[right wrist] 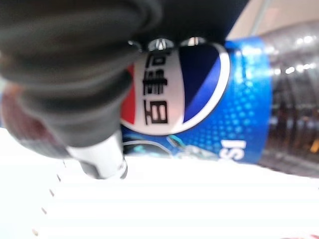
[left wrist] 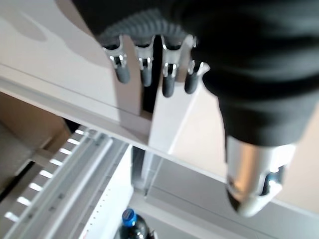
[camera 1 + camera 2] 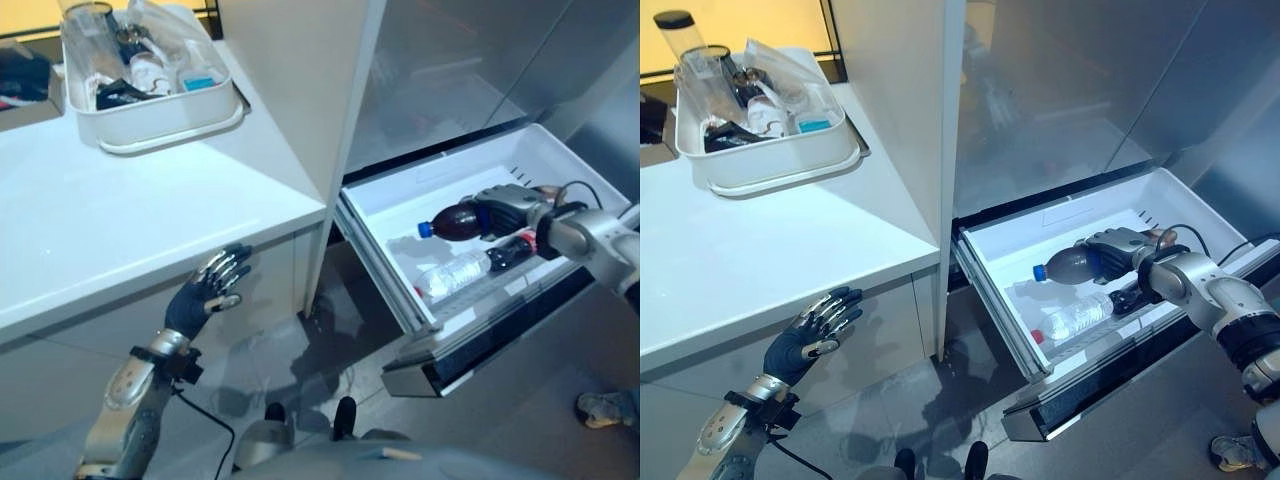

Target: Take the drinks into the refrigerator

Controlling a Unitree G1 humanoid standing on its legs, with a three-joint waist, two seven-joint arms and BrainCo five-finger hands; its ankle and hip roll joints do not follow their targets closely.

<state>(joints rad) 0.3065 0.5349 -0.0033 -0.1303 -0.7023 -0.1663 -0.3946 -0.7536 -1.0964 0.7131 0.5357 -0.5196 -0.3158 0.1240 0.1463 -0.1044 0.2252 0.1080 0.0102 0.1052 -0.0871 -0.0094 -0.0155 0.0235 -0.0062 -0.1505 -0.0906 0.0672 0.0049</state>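
The right hand (image 3: 1118,250) reaches into the pulled-out refrigerator drawer (image 3: 1005,235) with its fingers curled round the body of a dark cola bottle (image 3: 1072,264), which lies on its side with its blue cap toward the robot's left. Just beside it, nearer the drawer's front wall, lies a clear water bottle (image 3: 1077,315) with a red cap. The step in hand looks like setting the cola bottle down, and doing it well means lowering it until its full length rests on the drawer floor, parallel to the water bottle and apart from it, then loosening the fingers gently so the round body does not roll against its neighbour or the drawer wall. The wrist should lift straight up afterwards, clear of both bottles. The left hand (image 3: 212,287) hangs idle with fingers straight and relaxed, below the edge of the white bench (image 3: 120,215), on which a white tray (image 3: 150,118) of odds and ends stands well away. Whether the cola bottle already touches the drawer floor is hard to judge, since the hand covers much of it. The fingertips are hidden behind the bottle.
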